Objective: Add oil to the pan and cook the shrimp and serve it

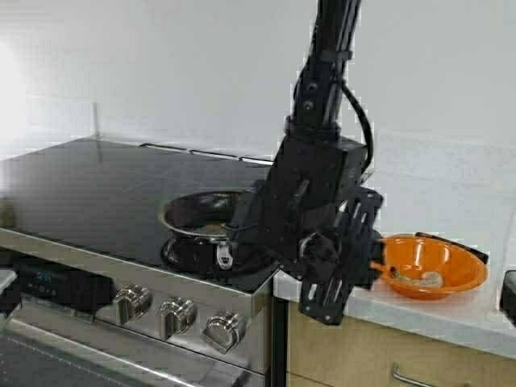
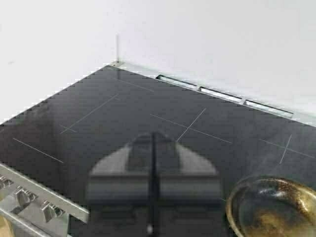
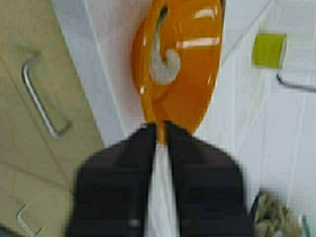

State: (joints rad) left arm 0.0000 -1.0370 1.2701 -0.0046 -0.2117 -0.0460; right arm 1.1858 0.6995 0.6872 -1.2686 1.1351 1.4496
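Note:
The steel pan [image 1: 197,214] sits on the black cooktop, browned inside, also seen in the left wrist view [image 2: 276,207]. To its right, on the white counter, is an orange bowl [image 1: 435,266] holding a pale curled shrimp [image 3: 165,66]. My right gripper [image 3: 160,129] is partly open at the bowl's near rim; in the high view it [image 1: 377,262] sits at the bowl's left edge. My left gripper [image 2: 152,136] hovers shut and empty over the cooktop, left of the pan. A yellow-green patch [image 3: 269,49], seemingly the oil, shows farther along the counter.
Stove knobs [image 1: 177,314] line the front panel below the pan. Wooden cabinet fronts with metal handles [image 3: 42,98] lie under the counter [image 1: 451,314]. A crumpled cloth [image 3: 271,212] lies on the counter. A dark object [image 1: 508,294] stands at the right edge.

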